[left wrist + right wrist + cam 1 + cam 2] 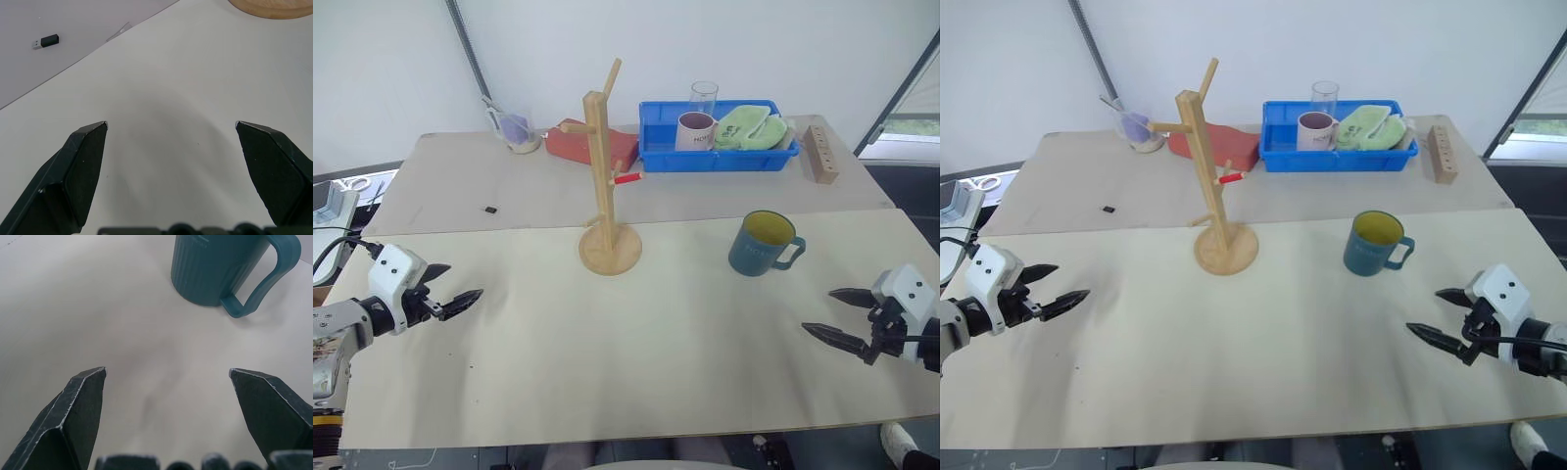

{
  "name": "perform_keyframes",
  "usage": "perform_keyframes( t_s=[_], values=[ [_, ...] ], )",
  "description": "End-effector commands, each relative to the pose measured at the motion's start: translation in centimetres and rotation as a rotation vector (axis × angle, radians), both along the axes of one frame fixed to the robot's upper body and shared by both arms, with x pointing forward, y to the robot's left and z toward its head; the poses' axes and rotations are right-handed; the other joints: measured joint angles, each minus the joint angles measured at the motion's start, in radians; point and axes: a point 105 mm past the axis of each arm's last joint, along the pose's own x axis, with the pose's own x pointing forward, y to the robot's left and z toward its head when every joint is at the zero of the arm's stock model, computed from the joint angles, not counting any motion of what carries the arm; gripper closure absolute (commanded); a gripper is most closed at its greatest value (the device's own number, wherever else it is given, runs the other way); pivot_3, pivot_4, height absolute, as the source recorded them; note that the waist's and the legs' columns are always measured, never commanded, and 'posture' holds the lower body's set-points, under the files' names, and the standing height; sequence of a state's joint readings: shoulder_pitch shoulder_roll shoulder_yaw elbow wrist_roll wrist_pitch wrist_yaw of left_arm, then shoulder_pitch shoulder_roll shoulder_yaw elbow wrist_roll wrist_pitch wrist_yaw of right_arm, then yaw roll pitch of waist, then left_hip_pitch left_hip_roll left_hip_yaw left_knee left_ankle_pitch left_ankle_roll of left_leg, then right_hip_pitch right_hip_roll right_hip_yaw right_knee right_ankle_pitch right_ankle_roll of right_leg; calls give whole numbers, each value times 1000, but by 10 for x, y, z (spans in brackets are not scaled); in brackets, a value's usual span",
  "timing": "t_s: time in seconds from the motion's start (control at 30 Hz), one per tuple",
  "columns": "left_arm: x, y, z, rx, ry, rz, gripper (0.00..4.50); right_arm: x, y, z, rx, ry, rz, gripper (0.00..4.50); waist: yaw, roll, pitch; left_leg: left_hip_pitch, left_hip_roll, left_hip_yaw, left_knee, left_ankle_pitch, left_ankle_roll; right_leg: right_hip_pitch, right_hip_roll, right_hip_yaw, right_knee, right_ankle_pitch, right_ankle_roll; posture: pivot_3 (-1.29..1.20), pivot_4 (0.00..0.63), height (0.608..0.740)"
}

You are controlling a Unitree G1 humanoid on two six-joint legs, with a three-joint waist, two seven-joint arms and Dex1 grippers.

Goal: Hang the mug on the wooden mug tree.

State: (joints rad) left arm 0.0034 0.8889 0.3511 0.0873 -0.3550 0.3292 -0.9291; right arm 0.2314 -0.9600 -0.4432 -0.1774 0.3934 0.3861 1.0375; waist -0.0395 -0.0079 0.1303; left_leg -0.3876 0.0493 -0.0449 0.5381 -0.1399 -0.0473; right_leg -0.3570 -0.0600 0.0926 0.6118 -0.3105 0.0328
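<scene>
A pinkish mug (694,130), glass (703,97) and green cloth (750,127) are held in the blue bin (718,157); the mug (761,244) stands empty; both tools (457,292) (832,315) are spread wide, holding nothing.

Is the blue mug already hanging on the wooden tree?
No, the mug stands upright on the table, apart from the wooden mug tree, whose pegs are bare.

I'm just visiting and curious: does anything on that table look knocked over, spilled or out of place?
Nothing stands out. The mug stands upright, the wooden mug tree is straight, and no spill shows on the table.
</scene>
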Motion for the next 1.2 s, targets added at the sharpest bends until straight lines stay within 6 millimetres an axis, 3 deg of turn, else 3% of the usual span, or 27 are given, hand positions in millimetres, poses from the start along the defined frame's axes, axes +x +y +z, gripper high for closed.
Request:
perform_keyframes(
  t_s=[0.03,0.3,0.73,0.83,0.93,1.03,1.13,1.2],
  values=[
    [2,4,12,18,-48,-9,0,3,1,8,-20,-24,3,41,0,0,0,0,0,0,0,0,0,0,0,0,0,0,0,0,150,734],
    [0,8,14,4,-48,-25,0,1,2,6,-17,-24,1,41,0,0,0,0,0,0,0,0,0,0,0,0,0,0,0,0,150,734],
    [-5,-3,22,-21,-79,-144,0,-1,3,4,-10,-24,0,41,0,0,0,1,0,0,0,0,0,1,0,0,1,0,0,0,150,734],
    [-2,-23,32,-54,-100,-216,0,-2,2,4,-6,-27,-10,41,1,0,0,0,0,0,0,0,0,1,0,0,1,0,0,0,150,734],
    [-1,-58,47,-94,-121,-346,0,-3,2,2,8,-44,-39,41,10,0,0,0,0,1,0,0,0,2,0,0,1,0,0,0,150,734],
    [-7,-100,55,-145,-108,-509,0,0,1,1,52,-111,-120,41,16,0,0,0,0,2,1,0,0,3,0,0,1,0,0,0,150,734],
    [-15,-154,66,-186,-131,-741,0,5,-1,0,101,-236,-274,41,21,1,-1,0,0,2,2,0,0,4,1,0,1,1,1,0,150,734],
    [-16,-177,75,-215,-150,-837,0,9,1,-3,128,-289,-357,41,24,1,-1,-1,0,2,2,0,0,4,1,0,2,1,2,0,150,734]
  ],
)
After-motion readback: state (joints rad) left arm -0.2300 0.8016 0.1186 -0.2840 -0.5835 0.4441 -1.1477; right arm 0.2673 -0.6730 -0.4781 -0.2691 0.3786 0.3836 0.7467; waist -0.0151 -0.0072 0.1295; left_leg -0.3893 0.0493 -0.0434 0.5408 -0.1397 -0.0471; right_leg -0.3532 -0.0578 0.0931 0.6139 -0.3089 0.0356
